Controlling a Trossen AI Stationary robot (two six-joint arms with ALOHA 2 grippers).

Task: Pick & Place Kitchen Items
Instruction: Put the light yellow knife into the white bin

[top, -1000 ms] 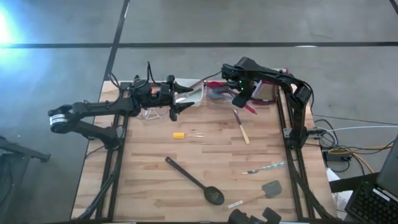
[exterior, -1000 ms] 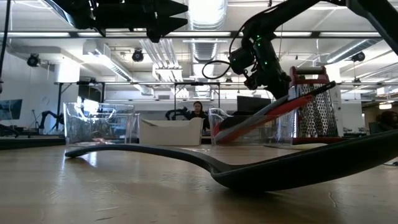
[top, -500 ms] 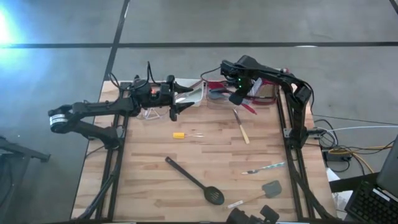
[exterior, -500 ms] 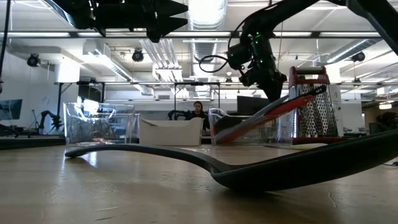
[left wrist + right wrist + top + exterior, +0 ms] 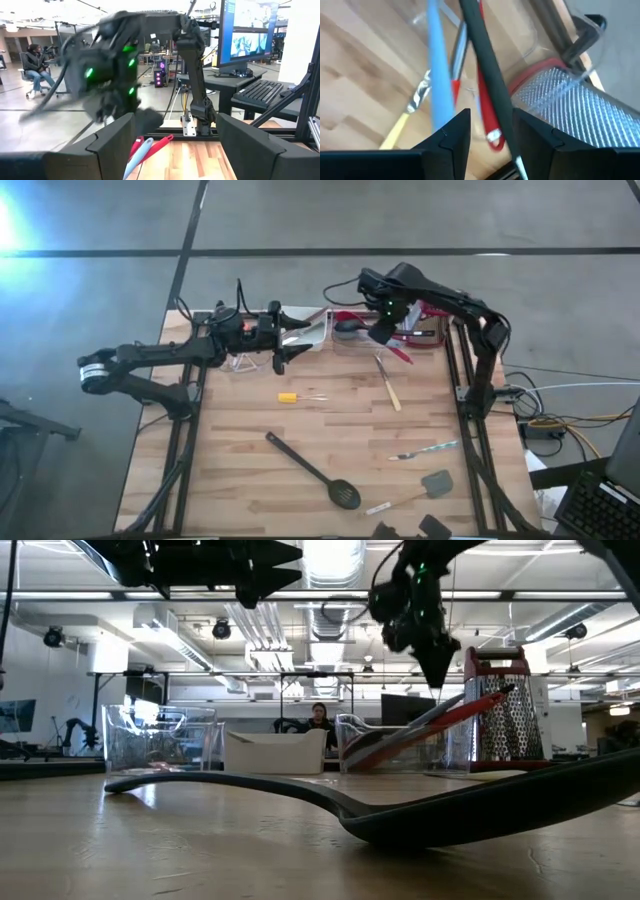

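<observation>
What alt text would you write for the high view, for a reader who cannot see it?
Seen from above, the right gripper hovers over a clear bin of utensils at the table's far edge, beside a box grater. The left gripper waits near another clear bin. A black slotted spoon, a yellow-handled tool, a knife and a grey spatula lie on the wooden table.

R gripper (image 5: 378,330) over far-edge utensils; black slotted spoon (image 5: 312,469) mid-table.

open wood around the black spoon (image 5: 312,471); far edge crowded by grater (image 5: 428,328) and clear bins (image 5: 385,743).
</observation>
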